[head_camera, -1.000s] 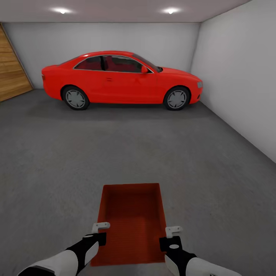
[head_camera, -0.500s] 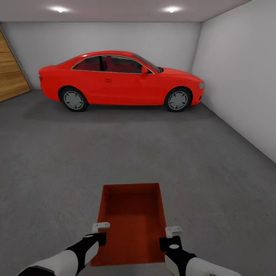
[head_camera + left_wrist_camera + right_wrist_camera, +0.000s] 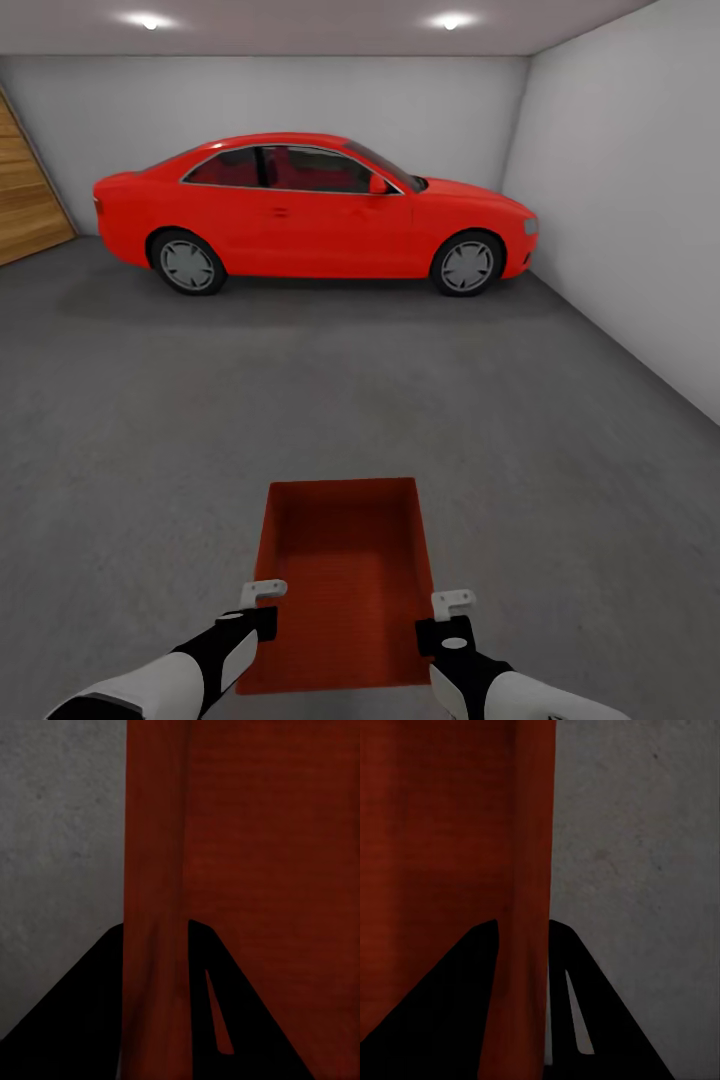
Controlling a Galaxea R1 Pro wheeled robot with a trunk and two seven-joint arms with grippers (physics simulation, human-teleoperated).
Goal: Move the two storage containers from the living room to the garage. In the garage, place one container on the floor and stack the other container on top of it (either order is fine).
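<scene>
An orange-red open-top storage container (image 3: pixel 345 580) hangs low in front of me over the dark grey garage floor (image 3: pixel 150 420). My left gripper (image 3: pixel 262 600) is shut on its left side wall, and my right gripper (image 3: pixel 452 610) is shut on its right side wall. In the left wrist view the thin red wall (image 3: pixel 154 870) runs between the two dark fingers of the left gripper (image 3: pixel 155 937), with the ribbed bottom beside it. The right wrist view has the other wall (image 3: pixel 529 832) clamped the same way in the right gripper (image 3: pixel 523 934).
A red car (image 3: pixel 310 210) is parked across the far end of the garage. A wooden-slat door (image 3: pixel 25 210) is at the far left and a pale grey wall (image 3: pixel 640 200) runs along the right. Open grey floor lies between me and the car.
The whole picture has shifted a little, with the car's rear drifting left, so the camera has moved. The container and both grippers keep the same place in the view.
</scene>
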